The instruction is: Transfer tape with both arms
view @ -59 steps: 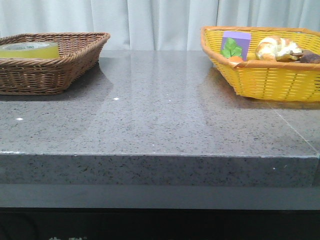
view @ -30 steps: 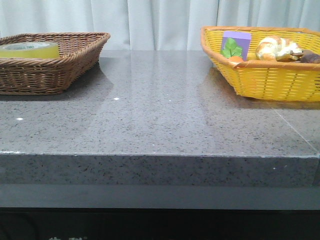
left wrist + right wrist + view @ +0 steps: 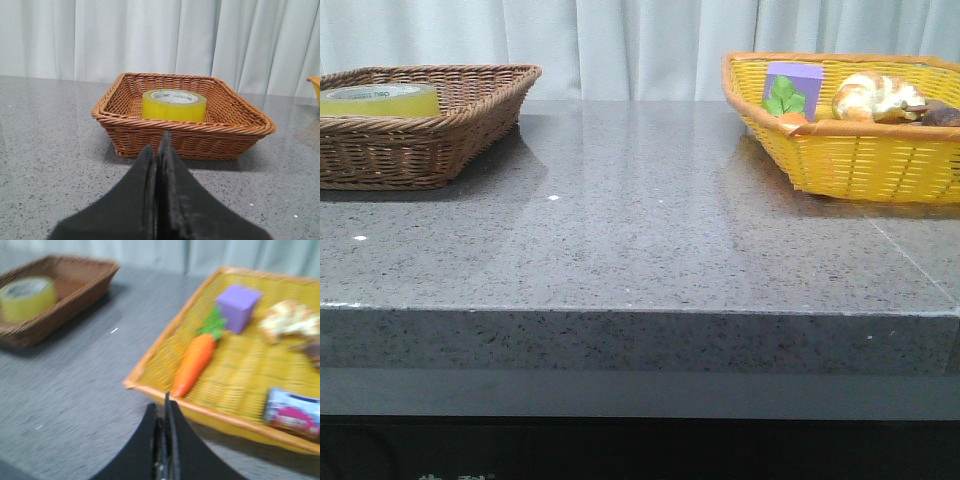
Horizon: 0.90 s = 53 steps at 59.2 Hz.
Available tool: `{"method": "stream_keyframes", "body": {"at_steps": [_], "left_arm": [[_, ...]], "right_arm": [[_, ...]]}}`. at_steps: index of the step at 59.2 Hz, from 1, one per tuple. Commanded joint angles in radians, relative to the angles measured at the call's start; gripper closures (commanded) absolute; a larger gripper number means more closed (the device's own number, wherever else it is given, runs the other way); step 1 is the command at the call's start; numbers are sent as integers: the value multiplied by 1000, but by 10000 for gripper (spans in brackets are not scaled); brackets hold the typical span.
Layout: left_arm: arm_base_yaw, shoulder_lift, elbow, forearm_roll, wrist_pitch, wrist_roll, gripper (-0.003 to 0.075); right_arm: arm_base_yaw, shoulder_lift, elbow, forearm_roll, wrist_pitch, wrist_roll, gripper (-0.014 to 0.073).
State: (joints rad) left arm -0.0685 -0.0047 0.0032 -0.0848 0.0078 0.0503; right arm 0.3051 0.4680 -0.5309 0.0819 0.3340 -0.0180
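Well, you haven't started the transfer proper: the tape point(image 3: 174, 105) lies flat in the brown wicker basket point(image 3: 125, 120) on the counter point(image 3: 640, 230), untouched, so pickup, handover and placing all remain. Your left pincer point(image 3: 157, 150) is clenched with nothing between its jaws, short of that basket and lined up on the roll. Your right pincer point(image 3: 165, 412) is clenched too, empty, poised at the yellow basket point(image 3: 150, 357) by the toy carrot point(image 3: 195, 360).
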Motion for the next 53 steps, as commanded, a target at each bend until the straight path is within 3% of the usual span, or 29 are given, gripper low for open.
{"method": "stream_keyframes", "body": {"at_steps": [1,17,28,44,53], "left_arm": [[-5,-17,8,-7,-83,0,741],[-5,-17,8,-7,-83,0,741],[-5,-17,8,-7,-83,0,741],[-5,-17,8,-7,-83,0,741],[-5,-17,8,-7,-83,0,741]], "right_arm": [[-74,-100,91,-9,-192,-6,709],[-245,-354,358,-9,-300,-6,709],[-249,-425,445,-8,-311,-6,709],[-249,-501,551,-8,-444,-6,709],[-264,-501,552,-8,-430,-6,709]]}}
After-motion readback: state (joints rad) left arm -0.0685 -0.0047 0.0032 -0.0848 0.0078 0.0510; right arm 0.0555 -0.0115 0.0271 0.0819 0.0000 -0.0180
